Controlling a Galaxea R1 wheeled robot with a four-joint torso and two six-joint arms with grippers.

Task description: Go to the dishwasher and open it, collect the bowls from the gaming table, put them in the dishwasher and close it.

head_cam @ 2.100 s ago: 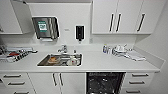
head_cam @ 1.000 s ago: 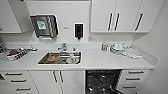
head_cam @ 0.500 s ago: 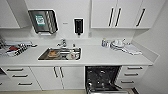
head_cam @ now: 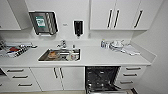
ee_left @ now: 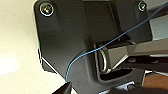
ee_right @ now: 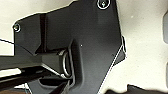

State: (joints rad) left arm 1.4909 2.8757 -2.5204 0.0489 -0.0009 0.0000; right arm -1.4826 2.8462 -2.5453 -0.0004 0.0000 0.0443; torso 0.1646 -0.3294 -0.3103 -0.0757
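Neither gripper's fingers can be made out in the wrist views, where the robot's own dark plates sit over a pale floor, so whether either is wide, narrow or holding anything cannot be told, nor how near either hangs to the task's thing. From the head view, the dishwasher [head_cam: 102, 78] stands open under the white counter [head_cam: 100, 58], to the right of centre and near the robot, its dark interior and wire racks showing and its door dropped forward. White drawers [head_cam: 130, 75] flank it on the right and white cabinet doors [head_cam: 58, 77] on the left. Farther left, a steel sink [head_cam: 60, 55] is set into the counter with items lying in it. Some dishes [head_cam: 117, 45] sit on the counter at the far right, below the wall cabinets [head_cam: 112, 15].
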